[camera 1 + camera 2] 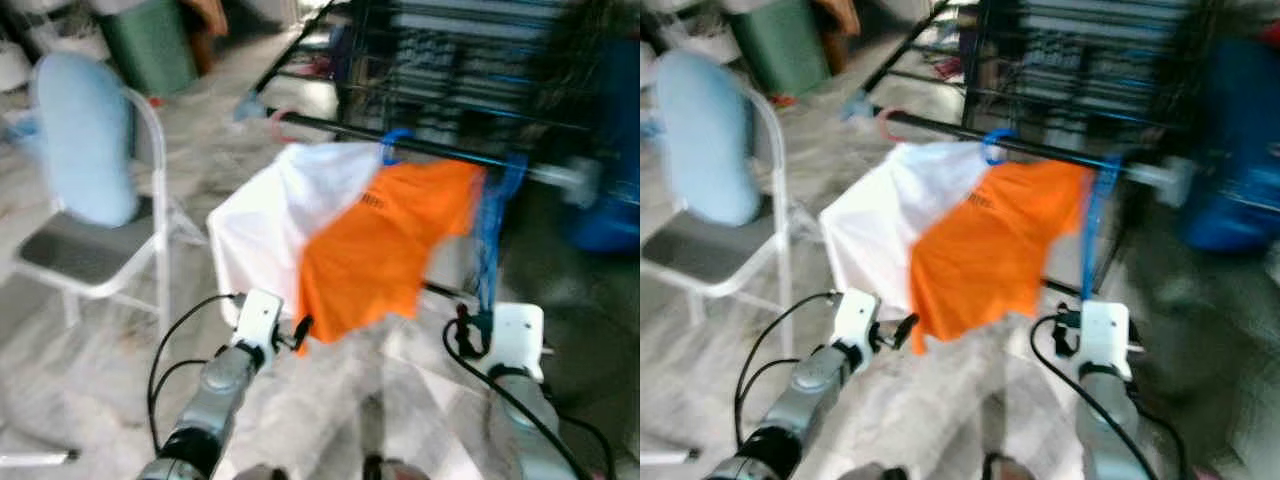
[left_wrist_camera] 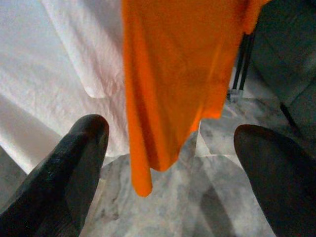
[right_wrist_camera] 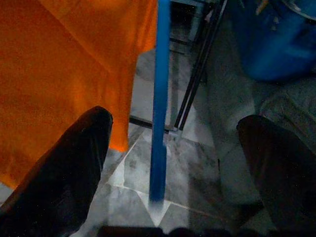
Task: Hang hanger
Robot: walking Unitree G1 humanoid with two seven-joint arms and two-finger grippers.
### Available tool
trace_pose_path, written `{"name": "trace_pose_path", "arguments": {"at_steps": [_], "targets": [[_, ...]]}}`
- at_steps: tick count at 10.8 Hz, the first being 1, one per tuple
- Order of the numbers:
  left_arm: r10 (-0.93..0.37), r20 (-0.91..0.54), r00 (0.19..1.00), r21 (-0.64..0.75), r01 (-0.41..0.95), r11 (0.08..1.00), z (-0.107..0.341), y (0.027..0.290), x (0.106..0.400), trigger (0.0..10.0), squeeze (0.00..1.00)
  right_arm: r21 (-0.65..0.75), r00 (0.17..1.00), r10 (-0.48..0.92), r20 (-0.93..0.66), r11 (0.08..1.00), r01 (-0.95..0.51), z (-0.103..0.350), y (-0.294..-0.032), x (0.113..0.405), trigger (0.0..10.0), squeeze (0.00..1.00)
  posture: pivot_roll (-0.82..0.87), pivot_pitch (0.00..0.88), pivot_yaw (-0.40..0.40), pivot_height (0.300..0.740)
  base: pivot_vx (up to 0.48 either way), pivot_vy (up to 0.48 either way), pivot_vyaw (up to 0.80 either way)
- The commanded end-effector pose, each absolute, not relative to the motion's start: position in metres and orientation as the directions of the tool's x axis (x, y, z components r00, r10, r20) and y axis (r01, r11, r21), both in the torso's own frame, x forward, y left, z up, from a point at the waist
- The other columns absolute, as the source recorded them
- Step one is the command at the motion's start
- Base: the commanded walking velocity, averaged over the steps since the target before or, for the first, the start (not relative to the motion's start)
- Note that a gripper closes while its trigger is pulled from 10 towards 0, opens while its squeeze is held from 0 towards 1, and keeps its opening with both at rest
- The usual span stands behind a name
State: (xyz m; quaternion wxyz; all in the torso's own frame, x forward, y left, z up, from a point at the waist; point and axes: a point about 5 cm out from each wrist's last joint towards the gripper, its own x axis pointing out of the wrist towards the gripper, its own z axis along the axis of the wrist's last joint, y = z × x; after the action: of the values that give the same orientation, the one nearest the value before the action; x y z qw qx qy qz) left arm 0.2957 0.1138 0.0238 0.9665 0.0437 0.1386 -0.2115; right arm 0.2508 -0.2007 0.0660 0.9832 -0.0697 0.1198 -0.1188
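Right end effector (image 3: 170,148), fingers spread and empty below the rail (image 1: 420,148), frames the dangling blue hanger (image 3: 159,98), which could slip off if nudged sideways.

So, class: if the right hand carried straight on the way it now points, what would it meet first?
Probably the blue hanger, which hangs between the open fingers of the right hand, dead ahead. The orange shirt lies off to one side. Depth is unclear.

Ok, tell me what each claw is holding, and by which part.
Nothing. The left claw is open below the orange shirt; the right claw is open around the blue hanger, untouched.
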Motion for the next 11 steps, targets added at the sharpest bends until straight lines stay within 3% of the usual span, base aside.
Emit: {"name": "trace_pose_path", "arguments": {"at_steps": [1, 6, 8, 9, 10, 11], "targets": [[-0.4, -0.289, 0.87, 0.033, 0.427, 0.904, 0.024, 0.114, 0.296, 10.0, 0.0, -0.163, 0.941, -0.248, -0.231, 0.963, 0.214, 0.063, -0.201, 0.249, 10.0, 0.95, -0.25, 0.101, 0.073, 0.74, -0.262, 0.0, 0.0], [-0.392, -0.294, 0.872, 0.036, 0.42, 0.907, 0.021, 0.115, 0.294, 10.0, 0.0, -0.158, 0.939, -0.227, -0.258, 0.969, 0.191, 0.056, -0.199, 0.245, 10.0, 0.91, -0.24, 0.107, 0.069, 0.74, -0.266, 0.0, 0.0], [-0.269, -0.203, 0.941, 0.113, 0.296, 0.949, 0.037, 0.129, 0.307, 10.0, 0.0, -0.134, 0.955, -0.18, -0.236, 0.979, 0.152, 0.06, -0.192, 0.253, 10.0, 0.69, -0.23, 0.097, 0.066, 0.74, 0.0, 0.0, 0.0], [-0.2, -0.098, 0.975, 0.162, 0.214, 0.963, 0.056, 0.141, 0.315, 10.0, 0.0, -0.105, 0.967, -0.133, -0.217, 0.988, 0.112, 0.063, -0.185, 0.256, 10.0, 0.31, -0.21, 0.089, 0.067, 0.74, 0.0, 0.0, 0.0], [-0.167, -0.043, 0.985, 0.187, 0.172, 0.967, 0.066, 0.147, 0.317, 10.0, 0.0, -0.083, 0.975, -0.104, -0.199, 0.993, 0.089, 0.065, -0.182, 0.257, 10.0, 0.0, -0.18, 0.083, 0.062, 0.74, 0.0, 0.0, 0.0], [-0.136, 0.037, 0.99, 0.189, 0.127, 0.974, 0.082, 0.154, 0.317, 10.0, 0.0, -0.049, 0.985, -0.085, -0.15, 0.996, 0.078, 0.072, -0.178, 0.259, 10.0, 0.0, -0.16, 0.083, 0.046, 0.74, 0.0, 0.0, 0.0]]}}
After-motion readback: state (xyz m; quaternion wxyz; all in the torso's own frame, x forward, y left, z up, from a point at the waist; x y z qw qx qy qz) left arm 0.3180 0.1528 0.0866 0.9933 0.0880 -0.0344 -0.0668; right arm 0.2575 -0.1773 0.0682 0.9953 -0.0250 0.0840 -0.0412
